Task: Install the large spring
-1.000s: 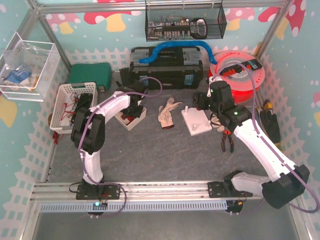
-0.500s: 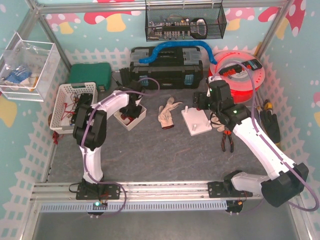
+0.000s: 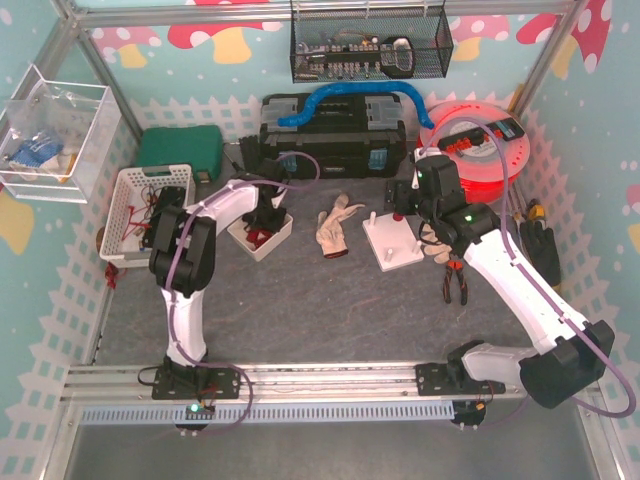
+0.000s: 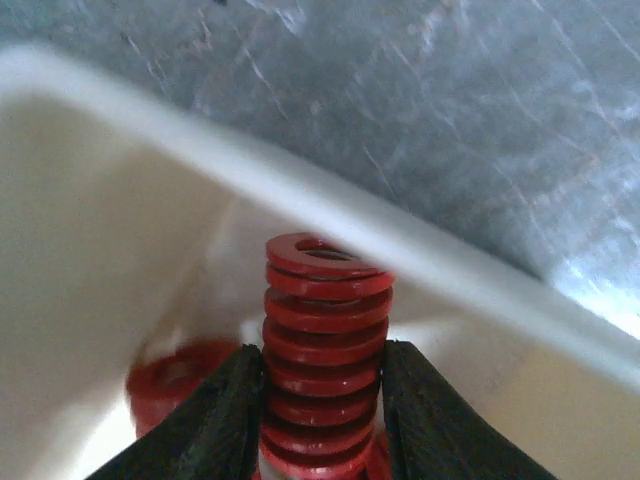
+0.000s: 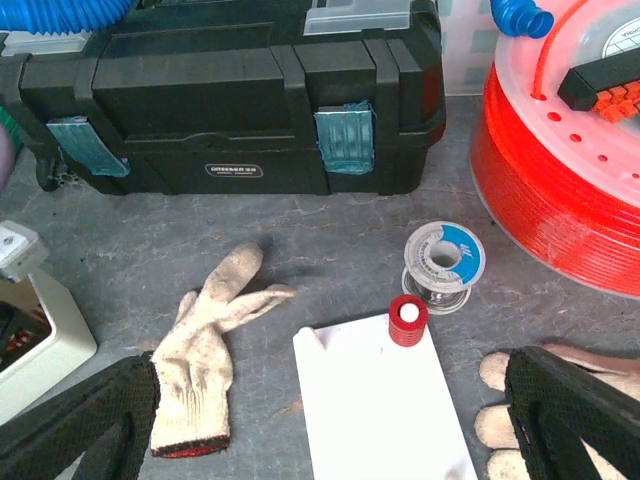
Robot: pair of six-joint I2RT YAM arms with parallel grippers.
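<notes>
Overhead view first: left gripper (image 3: 262,222) is down inside the small white bin (image 3: 283,232), far-left of centre on the grey table (image 3: 300,310). The right gripper (image 3: 405,200) hangs over the far end of the white plate (image 3: 393,243). A work glove (image 3: 335,225) lies btwn bin and plate, w/ a black toolbox (image 3: 330,135) behind it and a red reel (image 3: 480,150) to the right. Left wrist view: the large spring (image 4: 325,350), red, stands upright in the bin, and the black fingers (image 4: 225,420) press on both its sides, so the pincer is clamped on it. A second red spring (image 4: 170,370), blurred, lies low beside it. Right wrist view: fingers (image 5: 80,420) sit at the bottom corners, spread wide apart. Below them the plate carries a short red spring (image 5: 407,320) on a peg at its far edge. A wire spool (image 5: 443,262) stands just beyond. The toolbox has a small maker's label (image 5: 240,167) on its front, lettering too small to read.
</notes>
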